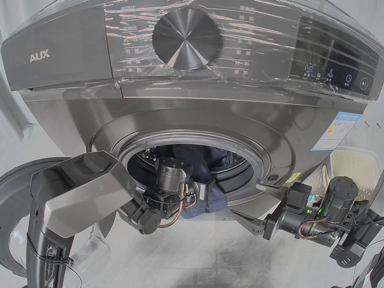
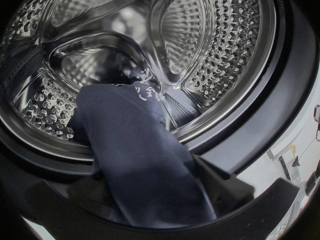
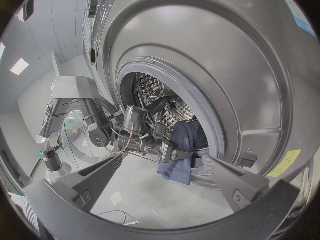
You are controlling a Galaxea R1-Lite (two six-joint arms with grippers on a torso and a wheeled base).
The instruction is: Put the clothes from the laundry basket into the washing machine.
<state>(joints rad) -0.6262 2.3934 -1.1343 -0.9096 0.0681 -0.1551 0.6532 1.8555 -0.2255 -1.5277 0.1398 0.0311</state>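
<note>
Left claw [image 3: 186, 154] closing on navy garment [image 2: 140, 157] at washing machine [image 1: 192, 113], right claw [image 1: 256, 205] wide open

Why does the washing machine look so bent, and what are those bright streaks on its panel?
Head view: a wide lens bows the washing machine; the streaks are light glinting off wrinkled plastic film. Right wrist view: stronger bulge, black corners. Left wrist view: the drum mirrors light.

washing machine [image 1: 200, 117]: 1 | dial [image 1: 186, 39]: 1 | dark garment [image 1: 192, 157]: 1 | laundry basket [image 1: 356, 169]: 1
</note>
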